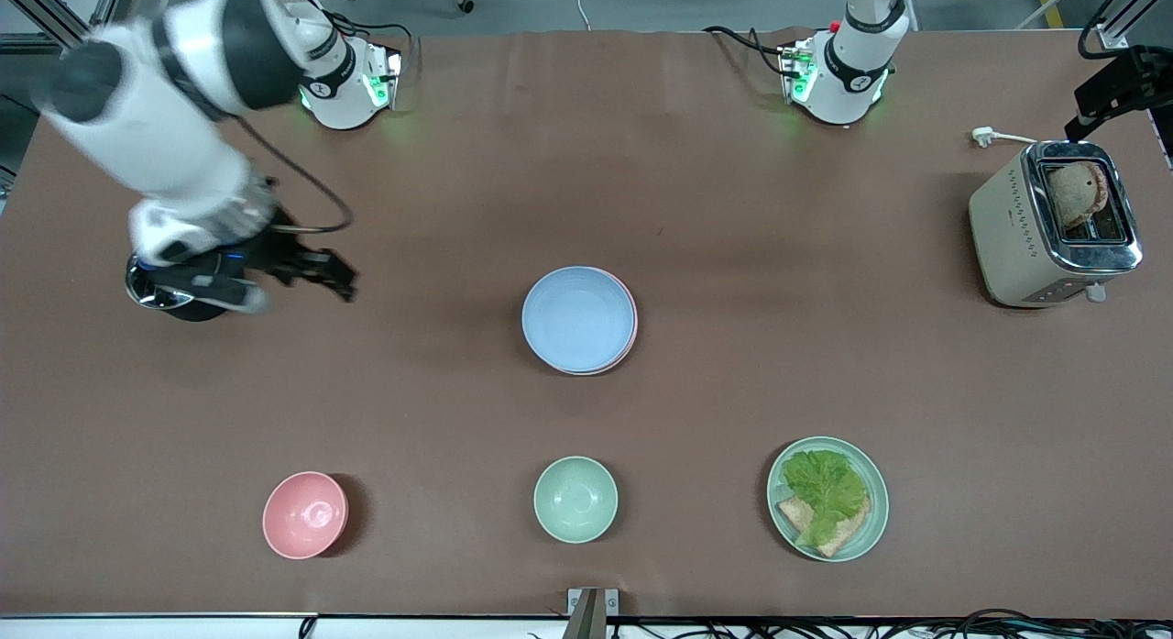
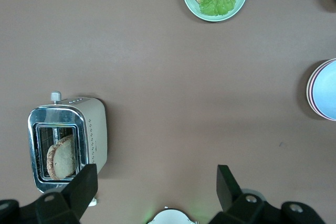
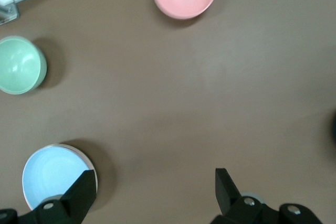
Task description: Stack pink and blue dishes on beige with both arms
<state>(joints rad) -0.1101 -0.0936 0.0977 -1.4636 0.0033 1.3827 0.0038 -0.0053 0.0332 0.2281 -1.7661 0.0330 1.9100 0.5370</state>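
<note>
Brown table [image 1: 696, 208]: light blue round plate [image 1: 578, 318] tops pale pink plate [image 1: 630, 332]; stacking looks done. Right pincer [image 1: 316, 270] and left pincer [image 2: 157, 187] released, empty; next, park both.

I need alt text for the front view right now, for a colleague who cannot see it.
A blue plate tops a stack at the table's centre, a pink plate's rim showing beneath it. The right gripper, jaws open, is over bare table toward the right arm's end. Nearer the camera sit a pink bowl, mint-green bowl and lettuce plate.
</note>
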